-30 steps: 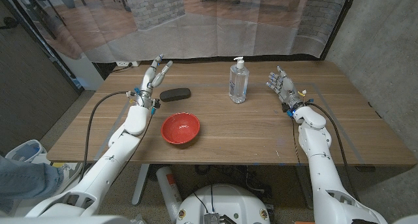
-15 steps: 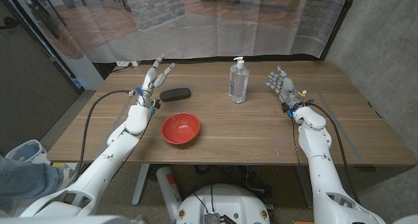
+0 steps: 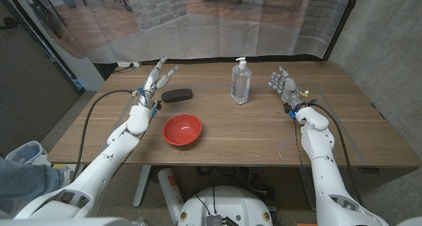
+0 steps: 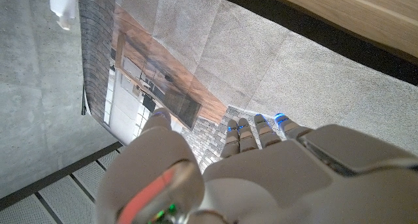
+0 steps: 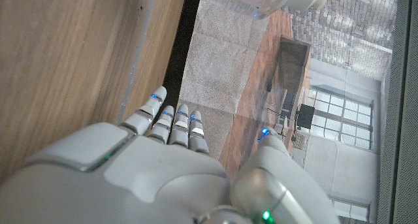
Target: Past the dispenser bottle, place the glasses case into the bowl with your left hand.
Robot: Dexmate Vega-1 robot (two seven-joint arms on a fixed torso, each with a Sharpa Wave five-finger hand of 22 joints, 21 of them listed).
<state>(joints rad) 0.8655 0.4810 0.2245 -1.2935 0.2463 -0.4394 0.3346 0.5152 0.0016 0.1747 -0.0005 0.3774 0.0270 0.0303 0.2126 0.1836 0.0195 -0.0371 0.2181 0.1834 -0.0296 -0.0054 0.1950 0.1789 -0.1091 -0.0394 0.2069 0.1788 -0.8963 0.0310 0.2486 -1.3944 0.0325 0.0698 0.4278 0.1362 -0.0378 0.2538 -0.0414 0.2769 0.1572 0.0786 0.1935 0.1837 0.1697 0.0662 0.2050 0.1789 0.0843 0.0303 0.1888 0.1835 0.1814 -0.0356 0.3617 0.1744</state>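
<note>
Head view: the case [image 3: 177, 95] lies just behind the bowl [image 3: 182, 130], left of the bottle [image 3: 241, 83]; the left hand [image 3: 155, 78], fingers spread and empty, hovers beside the case, where a shallow grasp could let it slip short of the bowl.

A dark, oblong glasses case [image 3: 177, 95] was laid flat on the bench toward the far left, its long side running roughly left to right. A red, round bowl [image 3: 182, 130] was set upright nearer than the case and just to its right, apart from it. A clear dispenser bottle [image 3: 241, 83] with a white pump was stood upright further right, well apart from both.
</note>
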